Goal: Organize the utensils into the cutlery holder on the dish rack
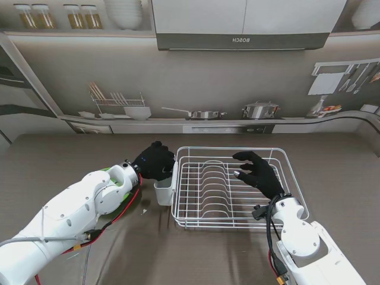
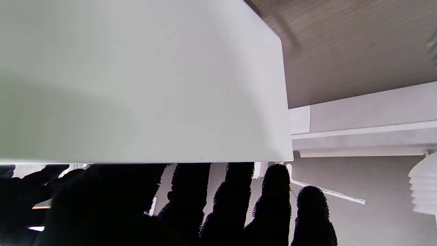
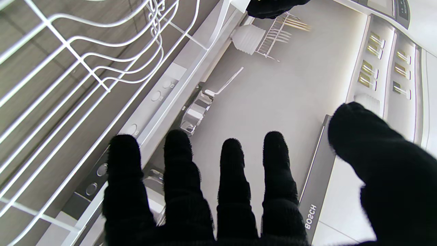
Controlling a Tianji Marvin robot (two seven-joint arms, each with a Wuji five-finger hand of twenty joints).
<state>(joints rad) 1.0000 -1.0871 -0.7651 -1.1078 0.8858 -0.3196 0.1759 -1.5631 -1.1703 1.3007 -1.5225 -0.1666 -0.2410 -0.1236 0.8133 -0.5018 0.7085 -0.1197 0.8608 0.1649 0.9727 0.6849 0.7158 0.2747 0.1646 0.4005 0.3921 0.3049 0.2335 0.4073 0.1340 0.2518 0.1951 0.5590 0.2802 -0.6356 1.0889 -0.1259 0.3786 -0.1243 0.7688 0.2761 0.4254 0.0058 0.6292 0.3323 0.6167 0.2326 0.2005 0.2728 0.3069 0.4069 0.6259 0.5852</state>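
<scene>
A brown wood-grain bench (image 1: 59, 160) fills the overhead view. At left, the white left arm reaches in, and its black-gloved left hand (image 1: 154, 159) sits over the far end of the small white plastic cutlery holder (image 1: 164, 189), which hangs on the left side of the white wire dish rack (image 1: 225, 187). In the left wrist view the holder's plain wall fills most of the picture, with the fingers (image 2: 232, 201) right at its rim. Whether that hand grips a utensil cannot be told; none is visible in it. The holder's long axis runs near to far, and the left hand is clearly the nearer one to it. Further right, the black-gloved right hand (image 1: 258, 172) hovers above the rack's middle, fingers (image 3: 232, 171) spread wide and holding nothing, well apart from the holder. Judging by this, any drop into the holder falls to the left hand.
</scene>
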